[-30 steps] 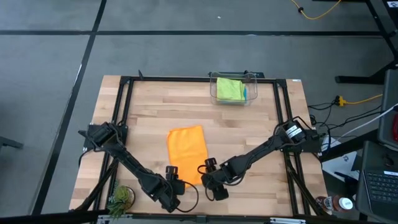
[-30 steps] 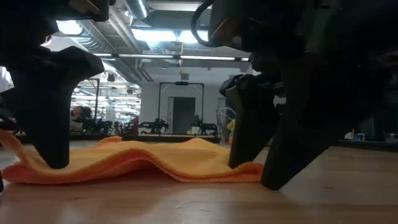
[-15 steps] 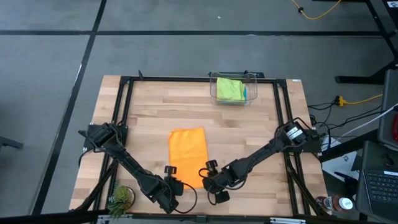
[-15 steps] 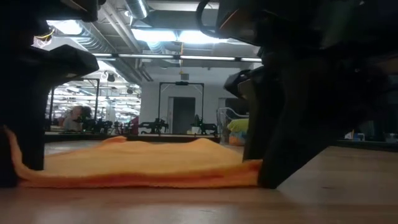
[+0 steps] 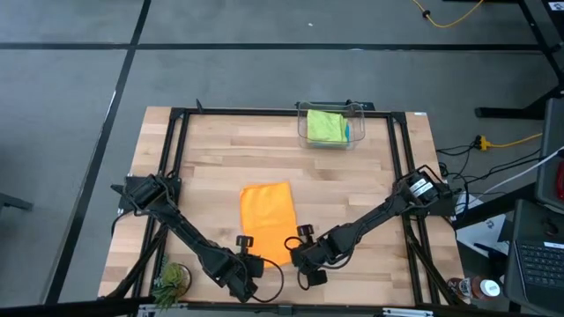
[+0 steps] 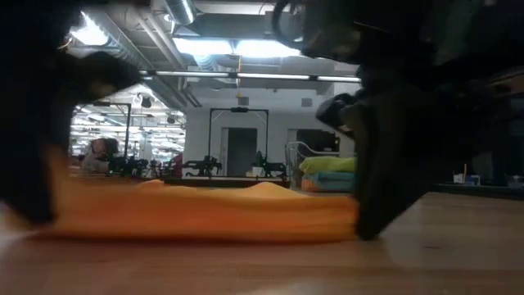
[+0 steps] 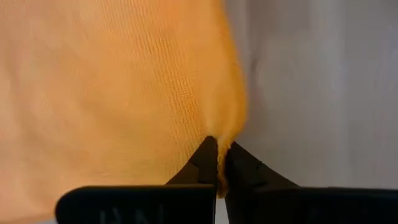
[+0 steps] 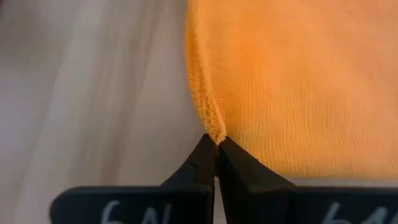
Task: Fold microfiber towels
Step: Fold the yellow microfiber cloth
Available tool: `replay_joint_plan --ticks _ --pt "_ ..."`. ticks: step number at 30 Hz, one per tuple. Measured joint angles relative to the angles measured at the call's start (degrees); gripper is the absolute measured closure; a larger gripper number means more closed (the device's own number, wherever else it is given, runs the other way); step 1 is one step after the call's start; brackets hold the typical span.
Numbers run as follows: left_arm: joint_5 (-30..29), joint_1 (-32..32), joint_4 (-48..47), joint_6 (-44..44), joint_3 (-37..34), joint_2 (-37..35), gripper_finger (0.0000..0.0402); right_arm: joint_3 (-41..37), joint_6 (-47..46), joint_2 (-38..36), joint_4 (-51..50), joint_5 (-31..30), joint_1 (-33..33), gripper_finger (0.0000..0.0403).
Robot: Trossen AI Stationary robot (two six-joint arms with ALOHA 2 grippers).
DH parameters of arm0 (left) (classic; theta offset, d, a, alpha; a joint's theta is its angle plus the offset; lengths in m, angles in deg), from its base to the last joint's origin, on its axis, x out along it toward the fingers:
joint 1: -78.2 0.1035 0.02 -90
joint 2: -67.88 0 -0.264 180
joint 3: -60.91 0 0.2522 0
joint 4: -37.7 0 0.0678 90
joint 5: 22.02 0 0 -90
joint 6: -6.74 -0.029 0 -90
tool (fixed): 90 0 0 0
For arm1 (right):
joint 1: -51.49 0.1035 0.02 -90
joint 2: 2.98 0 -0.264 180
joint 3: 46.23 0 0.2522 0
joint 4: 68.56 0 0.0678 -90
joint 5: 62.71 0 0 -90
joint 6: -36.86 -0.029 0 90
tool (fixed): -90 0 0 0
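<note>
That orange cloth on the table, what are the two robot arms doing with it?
The robot is getting ready to fold the soft orange microfiber towel lying flat on the wooden table. The left claw has pinched one near corner of it, and the right claw has pinched the other near corner. Both claws are shut on the towel down at the table's near edge. At the far edge, a clear plastic bin holds a lime green towel.
</note>
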Motion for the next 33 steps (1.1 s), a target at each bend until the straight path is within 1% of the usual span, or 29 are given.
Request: replay_joint_plan --ticks 7,12,16,18,21,24,27,30,33 --pt "1.2 -1.4 0.2 0.2 5.7 -0.3 0.0401 0.1 -6.5 -5.5 -2.2 1.2 2.9 0.0397" --pt "1.1 -2.6 0.4 0.2 11.0 -0.3 0.0401 0.1 -9.1 -6.2 -2.0 1.6 6.2 0.0397" --pt "1.1 -3.4 0.3 -0.2 14.8 -0.4 0.0401 2.6 -10.6 -6.3 -2.8 1.6 7.9 0.0397" --pt "0.6 -3.8 0.1 -1.7 16.1 -0.4 0.0401 4.4 -8.5 -6.4 -3.3 -0.2 8.4 0.0397" --pt "-1.1 -3.9 -0.9 -4.3 17.1 -0.4 0.0401 7.0 -4.5 -6.4 -5.6 -5.9 8.6 0.0397" --pt "-2.6 -4.0 -6.5 -4.1 17.8 -0.5 0.0401 8.4 -1.7 -6.5 -7.3 -12.2 8.1 0.0397" --pt "-3.4 -4.0 -14.5 -0.2 17.9 -0.5 0.0401 8.4 0.4 -6.5 -7.6 -16.1 6.3 0.0397" --pt "-5.3 -4.0 -21.9 3.6 17.9 -0.5 0.0401 8.0 1.4 -6.4 -7.1 -17.5 3.8 0.0397" --pt "-7.1 -3.7 -25.1 5.1 17.2 -0.5 0.0401 7.9 1.4 -5.1 -6.9 -17.2 1.0 0.0397"
